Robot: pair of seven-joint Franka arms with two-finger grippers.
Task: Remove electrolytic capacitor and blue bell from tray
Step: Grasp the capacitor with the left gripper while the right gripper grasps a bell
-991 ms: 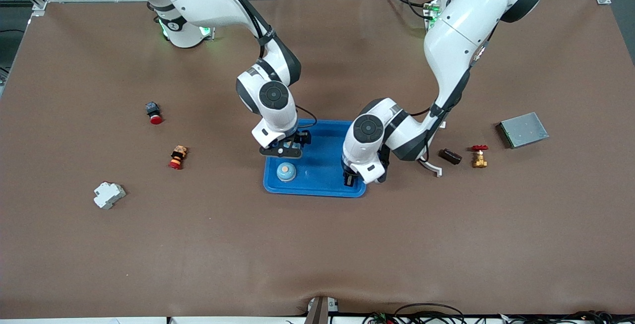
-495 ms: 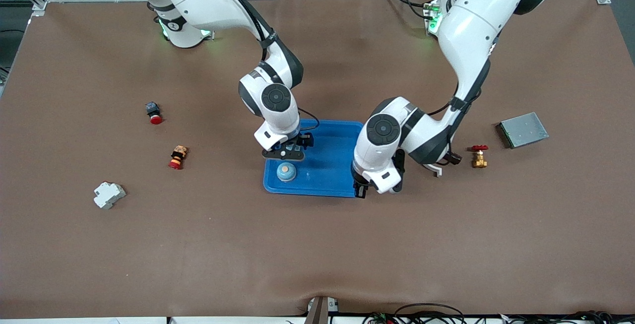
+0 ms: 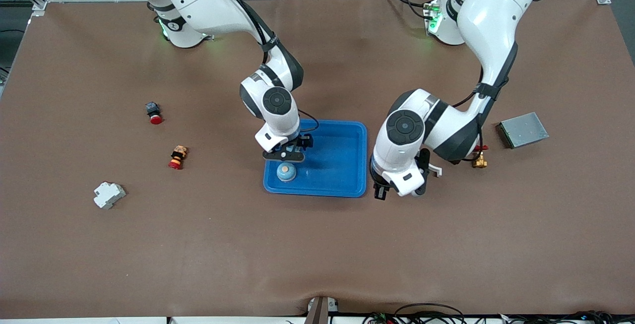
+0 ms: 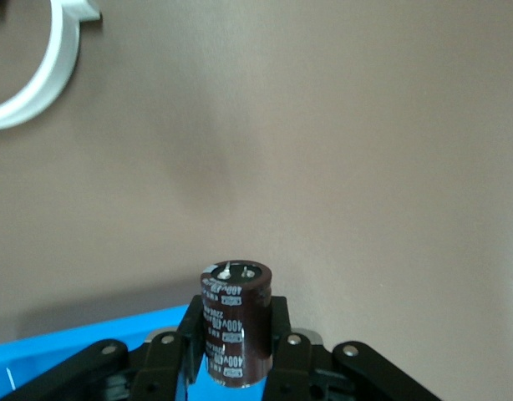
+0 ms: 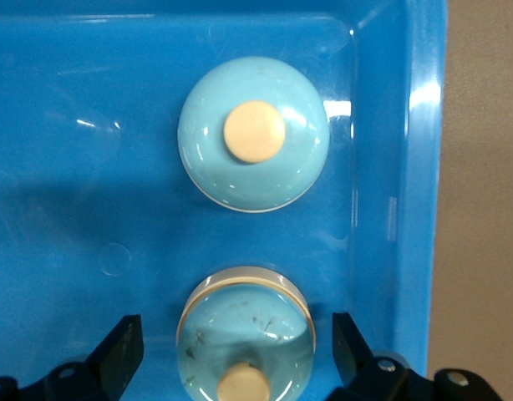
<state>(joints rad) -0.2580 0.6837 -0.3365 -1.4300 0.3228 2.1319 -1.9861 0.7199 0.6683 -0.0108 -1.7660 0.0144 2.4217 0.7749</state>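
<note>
The left gripper (image 4: 236, 368) clamps a dark brown cylindrical capacitor (image 4: 235, 322), long axis across the fingers, beside the blue plastic tray (image 3: 347, 185). The right gripper (image 3: 284, 155) hangs wide above the pale blue dome bell (image 3: 286, 171).

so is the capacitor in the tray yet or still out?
Out. The left gripper is shut on the capacitor, held over brown table just past the blue tray edge.
</note>
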